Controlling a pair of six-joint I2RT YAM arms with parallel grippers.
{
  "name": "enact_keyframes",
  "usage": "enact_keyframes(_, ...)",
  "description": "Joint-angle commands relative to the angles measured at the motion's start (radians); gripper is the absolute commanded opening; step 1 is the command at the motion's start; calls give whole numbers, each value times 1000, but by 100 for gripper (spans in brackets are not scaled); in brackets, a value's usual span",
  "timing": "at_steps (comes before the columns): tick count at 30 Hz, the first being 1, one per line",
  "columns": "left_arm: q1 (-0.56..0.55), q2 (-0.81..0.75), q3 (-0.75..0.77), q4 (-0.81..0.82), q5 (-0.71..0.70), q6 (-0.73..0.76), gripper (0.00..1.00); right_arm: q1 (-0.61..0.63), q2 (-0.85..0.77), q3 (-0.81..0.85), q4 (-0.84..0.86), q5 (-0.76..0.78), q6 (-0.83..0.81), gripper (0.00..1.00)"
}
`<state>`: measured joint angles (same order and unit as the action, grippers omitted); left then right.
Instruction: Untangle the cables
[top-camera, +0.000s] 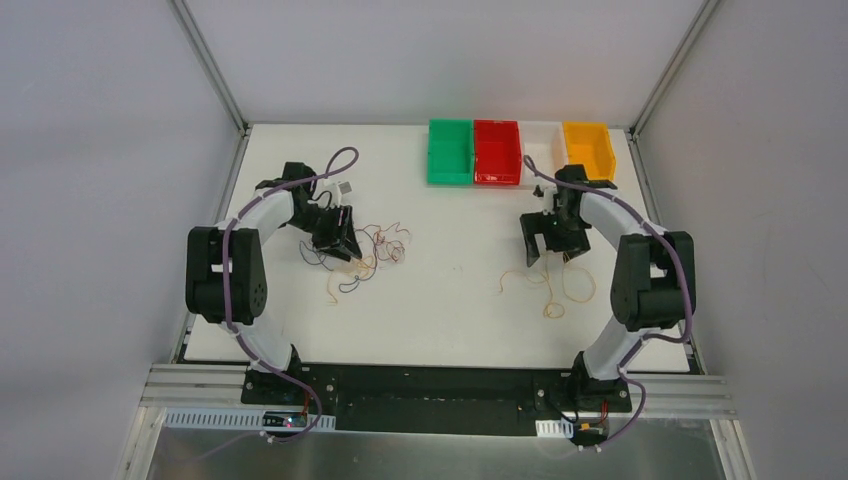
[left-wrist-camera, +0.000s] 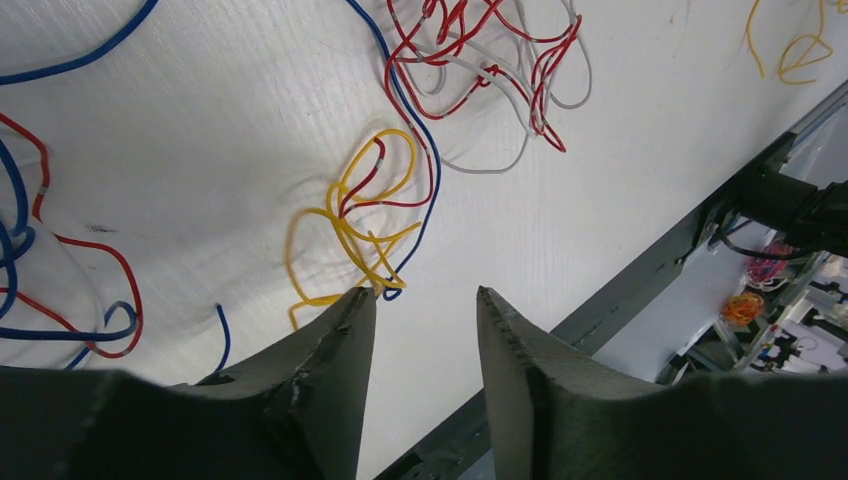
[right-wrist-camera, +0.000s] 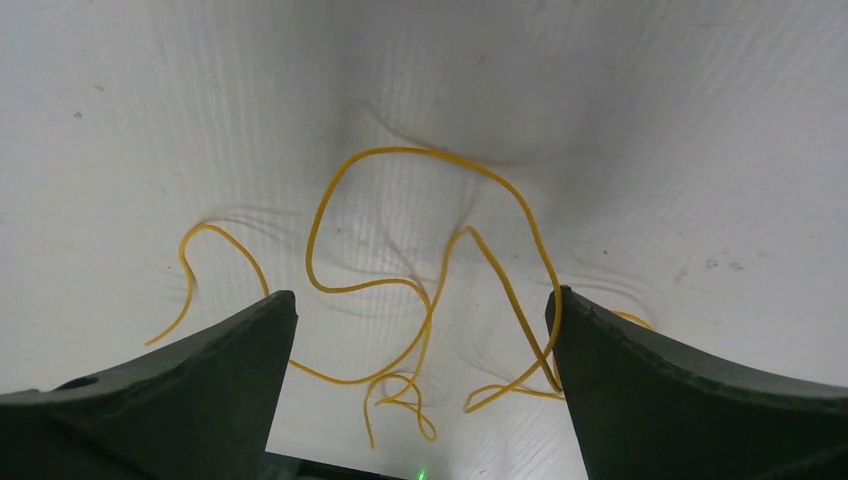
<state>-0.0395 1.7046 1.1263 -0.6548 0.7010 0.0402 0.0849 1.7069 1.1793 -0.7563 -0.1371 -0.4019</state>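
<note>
**Top view.** The left gripper (top-camera: 345, 248) stands over the middle of a multicoloured cluster of cables (top-camera: 380, 245) on the left half of the white table (top-camera: 450, 310). The right gripper (top-camera: 540, 240) hangs just beyond the far side of a loose yellow cable (top-camera: 552, 292). The two cable groups are well apart, with bare table between them. A green bin (top-camera: 450, 152), red bin (top-camera: 497, 152), white bin (top-camera: 541, 140) and yellow bin (top-camera: 588, 148) line the far edge.

**Left wrist view.** The left gripper (left-wrist-camera: 425, 295) has its jaws partly apart with a narrow gap and nothing in it. A yellow loop (left-wrist-camera: 345, 225), crossed by red and dark blue strands, reaches the tip of one finger (left-wrist-camera: 340, 340). Red and grey strands (left-wrist-camera: 480, 60) lie beyond. A dark rail (left-wrist-camera: 640, 270) marks the nearby table edge.

**Right wrist view.** The right gripper (right-wrist-camera: 420, 300) is spread wide and grips nothing. The loose yellow cable (right-wrist-camera: 400, 149) arches up in places between and beyond its fingers.
</note>
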Motion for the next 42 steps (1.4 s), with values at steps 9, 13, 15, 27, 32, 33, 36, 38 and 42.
enact_keyframes(9, -5, -55, 106, -52, 9, 22, 57, 87, 86, 3, 99, 285, 55, 40)
enact_keyframes(13, -6, -69, 158, -57, 8, 28, 56, 30, -2, 87, 95, 132, 46, 0)
enact_keyframes(15, -9, -76, 186, -57, 9, 31, 56, -30, -48, 165, 95, 23, 51, 0)
enact_keyframes(27, -81, -83, 334, -57, -60, 108, 85, -303, 117, 804, 174, -171, 147, 0)
enact_keyframes(32, -92, -30, 397, -57, -73, 94, 88, -326, 311, 1049, 254, -130, 210, 0)
enact_keyframes(33, -94, -20, 406, -57, -79, 93, 88, -324, 343, 1081, 268, -122, 218, 0)
enact_keyframes(36, -95, 12, 432, -57, -99, 86, 88, -312, 427, 1139, 327, -31, 208, 0)
enact_keyframes(38, -94, 23, 448, -57, -111, 83, 88, -307, 464, 1141, 382, 15, 199, 0)
enact_keyframes(42, -94, 46, 464, -56, -140, 85, 88, -281, 532, 1132, 488, 106, 157, 0)
